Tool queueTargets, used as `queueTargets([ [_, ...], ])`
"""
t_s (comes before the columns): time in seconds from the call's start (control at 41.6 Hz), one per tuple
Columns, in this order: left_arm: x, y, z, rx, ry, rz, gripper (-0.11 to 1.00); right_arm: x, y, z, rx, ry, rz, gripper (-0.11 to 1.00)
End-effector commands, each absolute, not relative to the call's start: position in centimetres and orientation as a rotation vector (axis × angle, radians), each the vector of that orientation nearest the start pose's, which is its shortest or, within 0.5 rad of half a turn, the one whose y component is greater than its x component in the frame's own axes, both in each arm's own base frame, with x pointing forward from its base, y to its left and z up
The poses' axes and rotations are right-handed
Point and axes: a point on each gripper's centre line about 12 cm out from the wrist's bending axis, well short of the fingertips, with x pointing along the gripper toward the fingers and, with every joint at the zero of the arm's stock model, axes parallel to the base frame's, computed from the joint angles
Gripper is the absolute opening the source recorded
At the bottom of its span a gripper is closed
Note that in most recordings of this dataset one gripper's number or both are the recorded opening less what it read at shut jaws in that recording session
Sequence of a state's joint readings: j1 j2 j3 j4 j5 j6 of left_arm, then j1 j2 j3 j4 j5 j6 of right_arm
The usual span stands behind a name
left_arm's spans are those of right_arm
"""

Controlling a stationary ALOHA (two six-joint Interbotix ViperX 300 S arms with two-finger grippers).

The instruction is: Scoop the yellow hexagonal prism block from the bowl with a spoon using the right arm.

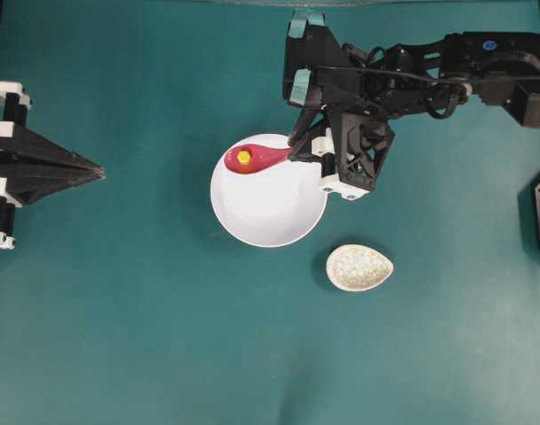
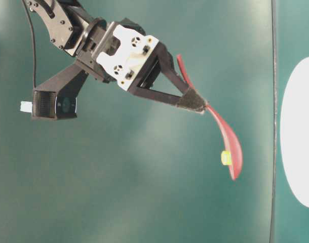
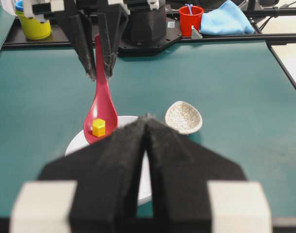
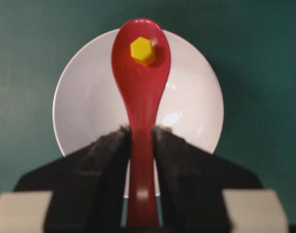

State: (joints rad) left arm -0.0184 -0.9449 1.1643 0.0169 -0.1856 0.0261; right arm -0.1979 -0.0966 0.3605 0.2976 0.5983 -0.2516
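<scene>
Because my right claw [image 4: 140, 141] is clenched on the spoon [image 4: 140, 82] handle, the scoop sits level above the bowl [image 4: 196, 107], cradling the yellow hexagonal prism block [image 4: 142, 50]; my left claw [image 3: 147, 127] waits clenched, far left.

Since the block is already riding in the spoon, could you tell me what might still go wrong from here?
The yellow hexagonal prism block sits loose near the tip of the spoon, so a tilt or jerk could roll it off. The scoop's tip stays just inside the rim of the bowl, so a fall would most likely land back inside. The right gripper pinches only the narrow handle, so the spoon could swivel in its grip.
</scene>
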Motion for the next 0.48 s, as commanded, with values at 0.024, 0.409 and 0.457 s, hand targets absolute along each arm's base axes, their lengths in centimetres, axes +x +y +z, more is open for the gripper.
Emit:
queueTargets([
  [0.024,20.48,-0.48,29.18,0.041,0.007,-0.025,0.03,39.11,-5.82,28.37,0.141,0.777,-0.031,0.23],
  [0.409,20.48,-0.48,29.18,0.049,0.007,-0.025,0.03,39.09,-5.78,28.44,0.151,0.774,-0.032,0.23],
  [0.457,20.48,-0.48,29.18,0.052,0.007,-0.025,0.03,39.08,-5.78,28.43,0.154,0.776,-0.033,0.23],
])
